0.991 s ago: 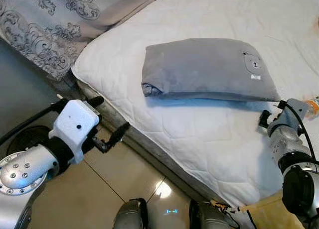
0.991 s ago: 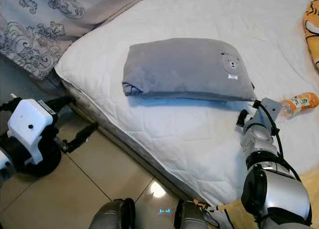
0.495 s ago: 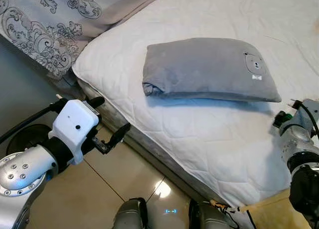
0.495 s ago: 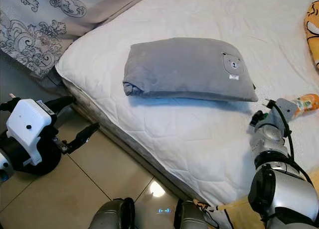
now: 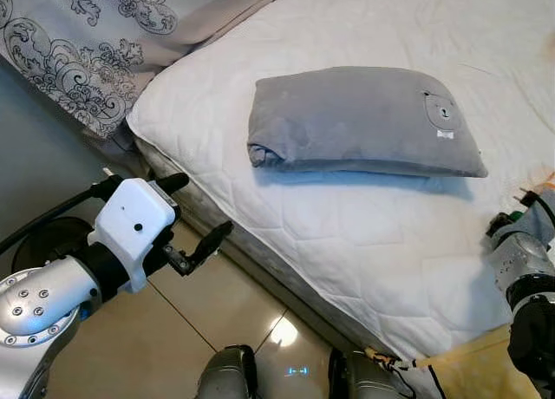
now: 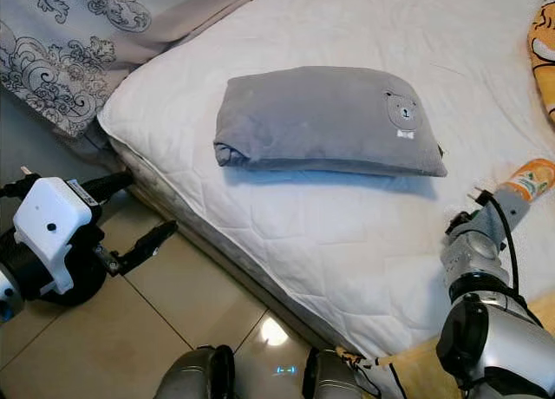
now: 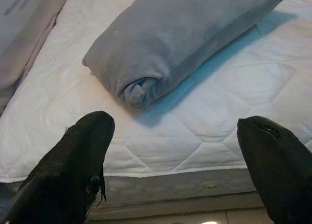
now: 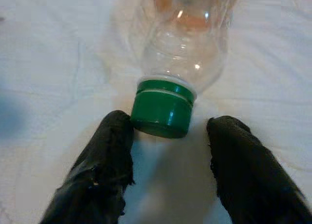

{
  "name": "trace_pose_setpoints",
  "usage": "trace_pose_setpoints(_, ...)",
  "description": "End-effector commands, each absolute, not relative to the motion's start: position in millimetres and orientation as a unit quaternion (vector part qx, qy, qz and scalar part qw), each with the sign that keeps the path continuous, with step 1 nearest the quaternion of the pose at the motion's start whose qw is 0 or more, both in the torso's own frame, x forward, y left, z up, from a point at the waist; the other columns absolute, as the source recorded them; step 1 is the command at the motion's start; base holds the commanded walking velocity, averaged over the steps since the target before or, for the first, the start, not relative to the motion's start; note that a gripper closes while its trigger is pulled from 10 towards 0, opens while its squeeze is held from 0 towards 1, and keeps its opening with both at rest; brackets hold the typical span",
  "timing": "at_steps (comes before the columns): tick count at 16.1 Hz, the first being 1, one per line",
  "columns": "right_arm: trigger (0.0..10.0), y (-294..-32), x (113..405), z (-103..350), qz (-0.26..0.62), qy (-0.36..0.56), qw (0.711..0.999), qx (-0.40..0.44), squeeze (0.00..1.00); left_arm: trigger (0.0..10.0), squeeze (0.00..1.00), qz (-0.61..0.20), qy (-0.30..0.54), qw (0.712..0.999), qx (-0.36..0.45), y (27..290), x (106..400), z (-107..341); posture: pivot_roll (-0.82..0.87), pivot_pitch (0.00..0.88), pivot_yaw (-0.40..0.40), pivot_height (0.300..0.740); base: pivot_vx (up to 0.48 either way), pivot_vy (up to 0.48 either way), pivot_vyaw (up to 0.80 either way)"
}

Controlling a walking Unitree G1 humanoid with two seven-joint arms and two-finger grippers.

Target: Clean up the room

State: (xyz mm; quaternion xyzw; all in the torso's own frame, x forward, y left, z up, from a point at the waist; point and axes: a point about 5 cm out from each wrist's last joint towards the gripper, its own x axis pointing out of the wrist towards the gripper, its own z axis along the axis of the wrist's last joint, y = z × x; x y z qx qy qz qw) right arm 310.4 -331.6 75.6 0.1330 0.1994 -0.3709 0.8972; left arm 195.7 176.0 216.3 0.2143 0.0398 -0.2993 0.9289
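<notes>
A clear plastic bottle (image 8: 187,44) with a green cap (image 8: 162,108) and an orange label lies on the white mattress (image 6: 347,243) at the right. My right gripper (image 8: 168,131) is open, its two fingers on either side of the cap, almost touching it. The same bottle (image 6: 529,179) shows just beyond my right wrist (image 6: 475,243). A grey pillow (image 6: 325,120) with a small bear patch lies in the middle of the bed. My left gripper (image 5: 198,212) is open over the floor beside the bed's edge, pointing toward the pillow (image 7: 180,34).
A grey patterned quilt (image 5: 95,43) hangs over the bed's far left corner. Beige floor tiles (image 5: 173,330) run along the bed's side. An orange striped soft thing (image 6: 543,43) lies at the right edge. A dark round object (image 5: 48,238) sits on the floor under my left arm.
My right arm has drawn back to the right and down toward the bottle. The left arm has barely moved.
</notes>
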Motion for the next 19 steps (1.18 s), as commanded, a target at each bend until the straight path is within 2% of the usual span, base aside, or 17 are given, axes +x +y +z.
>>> trace_pose_setpoints(1, 0.0, -334, 303, 68, -0.381, 0.215, 0.888, 0.142, 0.0, 10.0, 0.0, -0.307, 0.043, 0.925, 0.22, 174, 192, 217, 0.26, 0.23, 0.07, 0.74, 0.0, 0.0, 0.0)
trace_pose_setpoints(13, 0.0, -336, 301, 67, -0.368, 0.21, 0.896, 0.131, 0.0, 10.0, 0.0, -0.313, 0.045, 0.923, 0.219, 174, 190, 216, 0.25, 0.222, 0.069, 0.74, 0.0, 0.0, 0.0)
trace_pose_setpoints(17, 0.0, -327, 299, 58, -0.348, 0.193, 0.907, 0.139, 0.0, 10.0, 0.0, -0.293, 0.062, 0.935, 0.19, 169, 178, 198, 0.21, 0.138, 0.025, 0.74, 0.0, 0.0, 0.0)
trace_pose_setpoints(19, 0.0, -313, 294, 47, -0.303, 0.171, 0.932, 0.1, 0.0, 10.0, 0.0, -0.248, 0.098, 0.953, 0.143, 172, 169, 170, 0.14, 0.019, -0.009, 0.74, 0.0, 0.0, 0.0)
